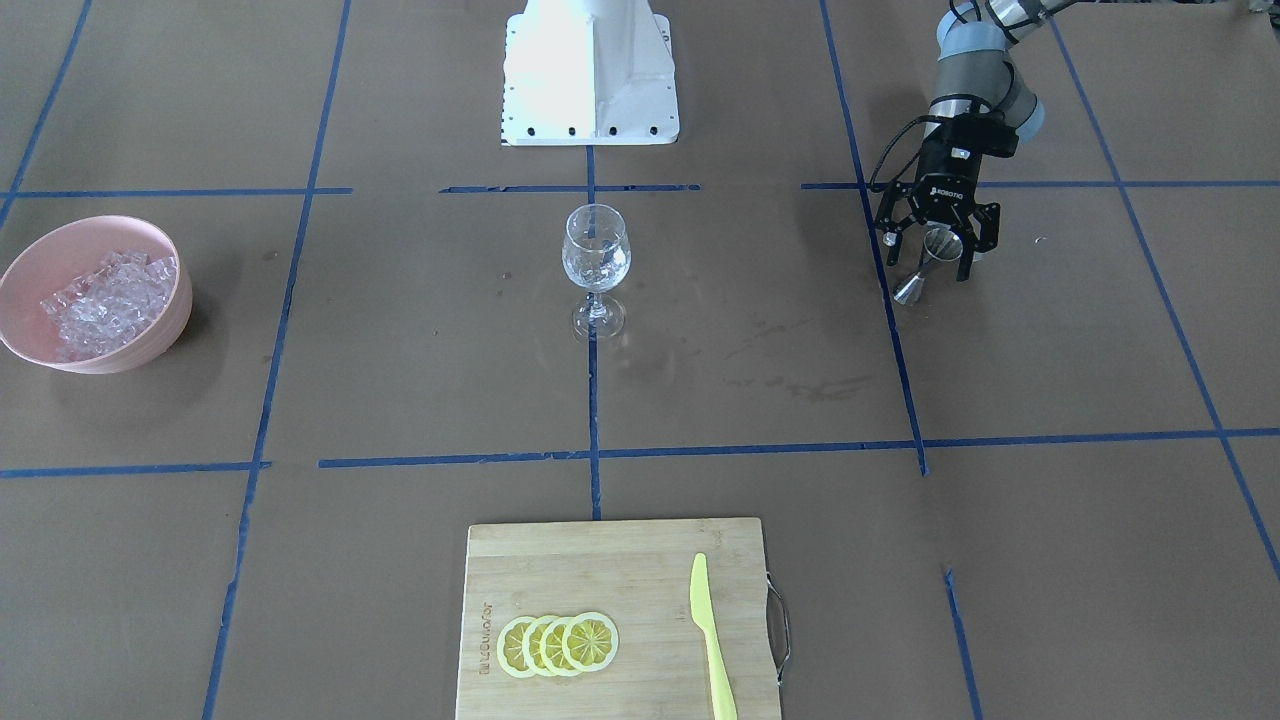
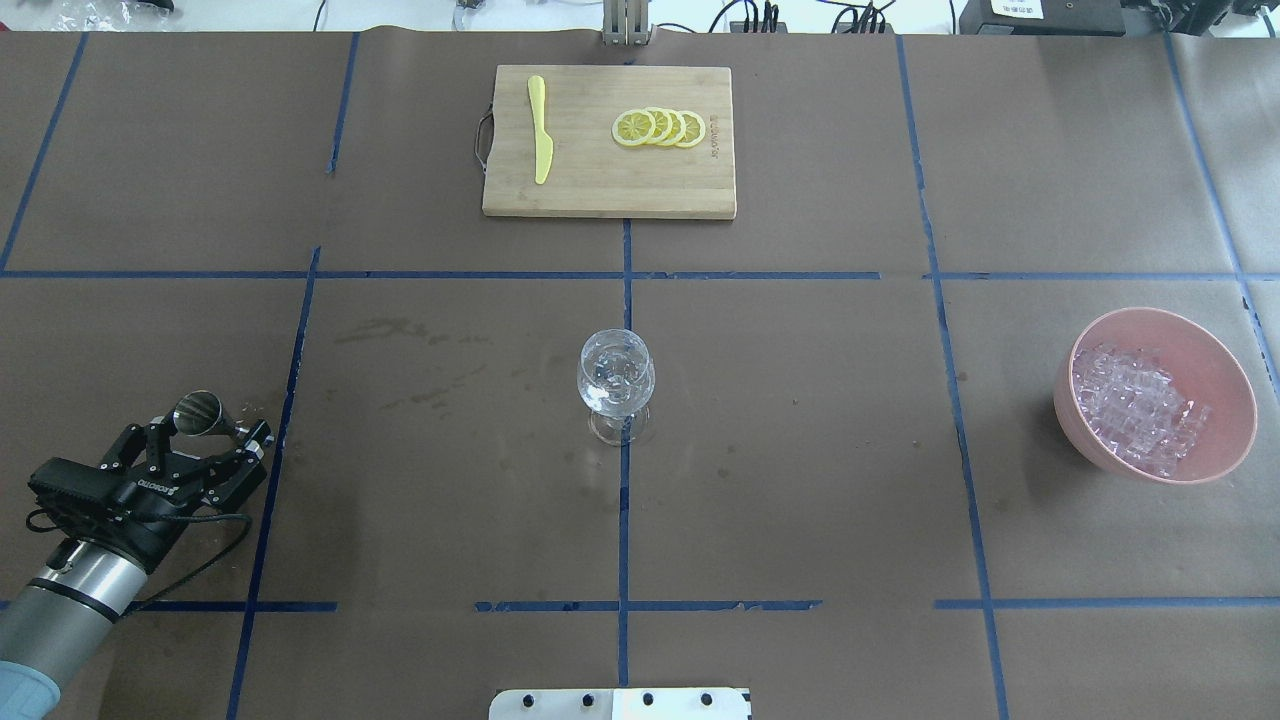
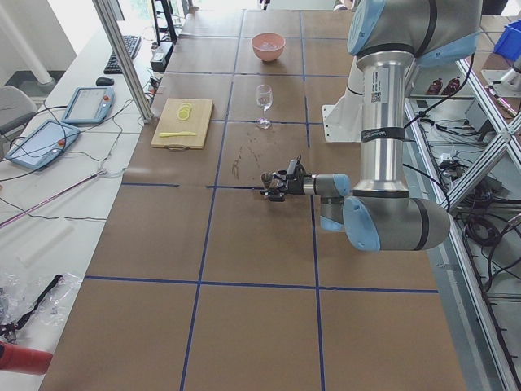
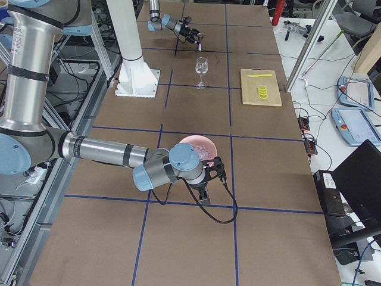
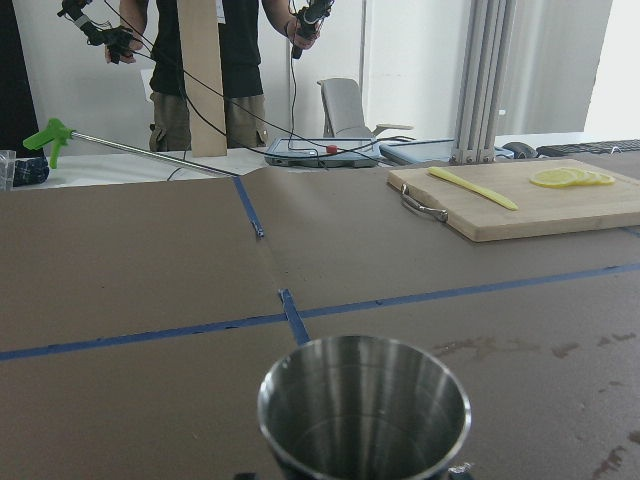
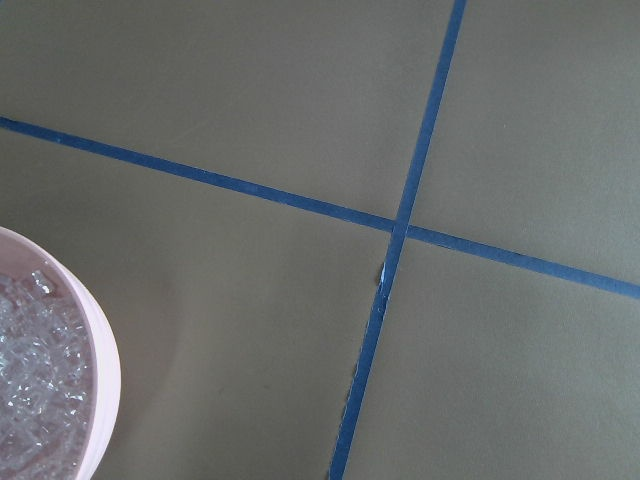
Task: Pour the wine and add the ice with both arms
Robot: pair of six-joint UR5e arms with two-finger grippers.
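Observation:
A steel jigger [image 1: 938,244] stands on the brown table between the open fingers of my left gripper [image 1: 930,268], well in from the table's left edge. The overhead view shows the jigger [image 2: 197,411] and the left gripper [image 2: 210,427] the same way. In the left wrist view the jigger's empty cup [image 5: 365,405] fills the bottom centre. The wine glass [image 1: 596,250] stands at the table's middle with clear glints inside. The ice [image 1: 105,300] fills a pink bowl [image 1: 150,340]. My right gripper [image 4: 204,198] hangs beside that bowl [image 4: 199,145]; it is open.
A bamboo cutting board [image 1: 600,560] at the far edge holds several lemon slices [image 1: 558,643] and a yellow knife [image 1: 710,640]. The white pedestal [image 1: 590,70] stands at the robot's side. The right wrist view shows the bowl's rim [image 6: 100,370] and blue tape lines.

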